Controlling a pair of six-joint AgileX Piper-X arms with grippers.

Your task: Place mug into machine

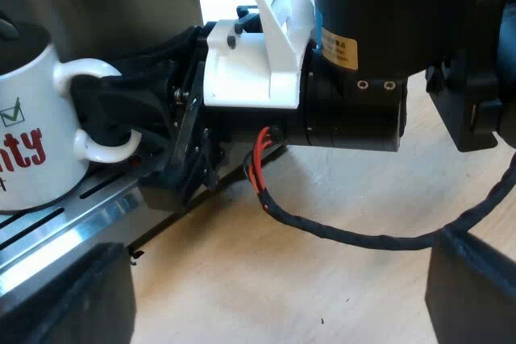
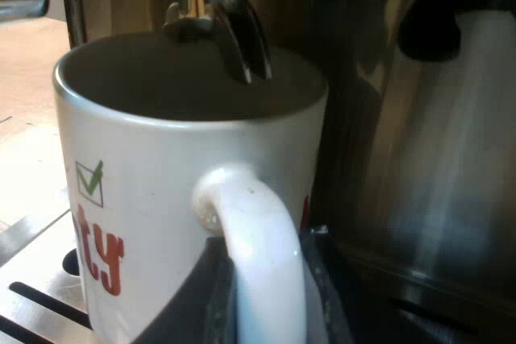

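A white mug (image 1: 32,142) with red lettering and a green tick stands on the espresso machine's slotted metal drip tray (image 1: 72,223). My right gripper (image 1: 101,110) reaches in at the mug's handle. Up close, the mug (image 2: 161,167) sits right under the machine's twin spouts (image 2: 226,30), and my right gripper (image 2: 262,288) is shut on the handle, one dark finger pressed against each side. My left gripper (image 1: 274,304) hangs open over the wooden table beside the tray, with nothing between its fingers.
The right arm's black and white body (image 1: 347,62) stretches across above the wooden table (image 1: 339,199). The machine's shiny metal wall (image 2: 435,199) stands close beside the mug. The drip tray (image 2: 32,279) has long slots.
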